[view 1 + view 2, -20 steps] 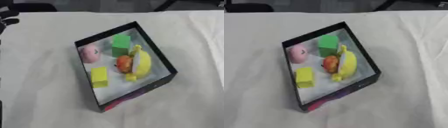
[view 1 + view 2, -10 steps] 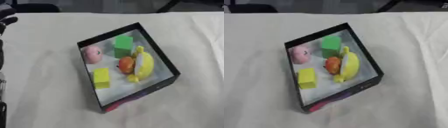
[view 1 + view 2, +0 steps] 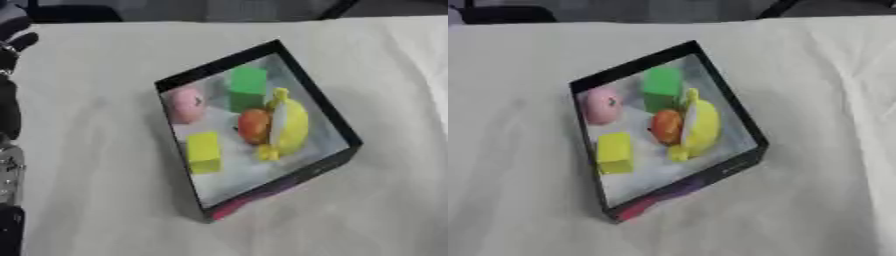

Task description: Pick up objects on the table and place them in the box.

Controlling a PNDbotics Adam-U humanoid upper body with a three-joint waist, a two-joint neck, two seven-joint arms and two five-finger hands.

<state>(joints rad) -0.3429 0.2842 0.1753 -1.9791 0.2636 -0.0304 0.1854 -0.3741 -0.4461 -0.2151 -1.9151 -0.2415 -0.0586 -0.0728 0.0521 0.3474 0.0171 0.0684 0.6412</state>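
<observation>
A black box (image 3: 219, 63) lies askew in the middle of the white cloth. Inside it are a green block (image 3: 248, 86), a pink round thing (image 3: 185, 103), an orange round thing (image 3: 253, 125), a round yellow toy (image 3: 289, 127) leaning against the orange one, and a yellow block (image 3: 203, 151). My left hand (image 3: 12, 29) shows only at the upper left edge of the left eye view, well away from the box, and too little of it shows to judge its state. No right hand is in view.
My left arm (image 3: 9, 165) runs down the left edge of the left eye view. The white cloth (image 3: 815, 100) covers the table all round the box. Dark shapes stand beyond the far edge.
The whole picture has drifted a little, so the camera moved. The box and its contents keep their places. The left hand sits slightly higher at the edge.
</observation>
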